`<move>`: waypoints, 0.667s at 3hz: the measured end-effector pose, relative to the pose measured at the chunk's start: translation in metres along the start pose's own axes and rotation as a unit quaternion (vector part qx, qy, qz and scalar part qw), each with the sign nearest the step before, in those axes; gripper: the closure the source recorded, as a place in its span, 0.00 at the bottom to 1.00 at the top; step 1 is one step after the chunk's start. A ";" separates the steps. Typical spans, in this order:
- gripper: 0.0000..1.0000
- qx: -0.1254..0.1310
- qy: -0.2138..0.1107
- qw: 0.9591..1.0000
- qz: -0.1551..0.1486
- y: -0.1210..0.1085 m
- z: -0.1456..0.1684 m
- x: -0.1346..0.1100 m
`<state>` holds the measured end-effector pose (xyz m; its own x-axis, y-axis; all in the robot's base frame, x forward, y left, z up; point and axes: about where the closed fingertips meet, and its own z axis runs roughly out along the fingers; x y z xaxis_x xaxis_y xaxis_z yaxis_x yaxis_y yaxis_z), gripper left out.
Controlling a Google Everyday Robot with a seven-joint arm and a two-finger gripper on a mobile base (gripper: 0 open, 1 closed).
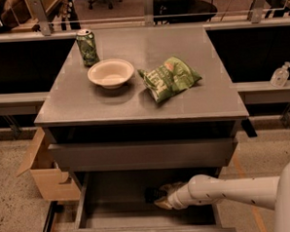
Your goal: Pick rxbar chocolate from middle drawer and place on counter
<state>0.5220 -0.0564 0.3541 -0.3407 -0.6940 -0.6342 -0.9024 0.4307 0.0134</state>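
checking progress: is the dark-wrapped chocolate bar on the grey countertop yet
No: the small dark-wrapped bar lies in the open grey drawer below the flat grey countertop, beside the end effector.

White arm [236, 193] horiz. from lower right, gripper [162, 197] at bottom ctr, pointing left
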 end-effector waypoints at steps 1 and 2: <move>1.00 -0.005 -0.026 1.000 -0.016 0.002 -0.008 -0.014; 1.00 -0.013 -0.089 0.994 -0.056 0.008 -0.032 -0.044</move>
<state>0.5217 -0.0413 0.4069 -0.1876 -0.6225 -0.7598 -0.9395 0.3395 -0.0461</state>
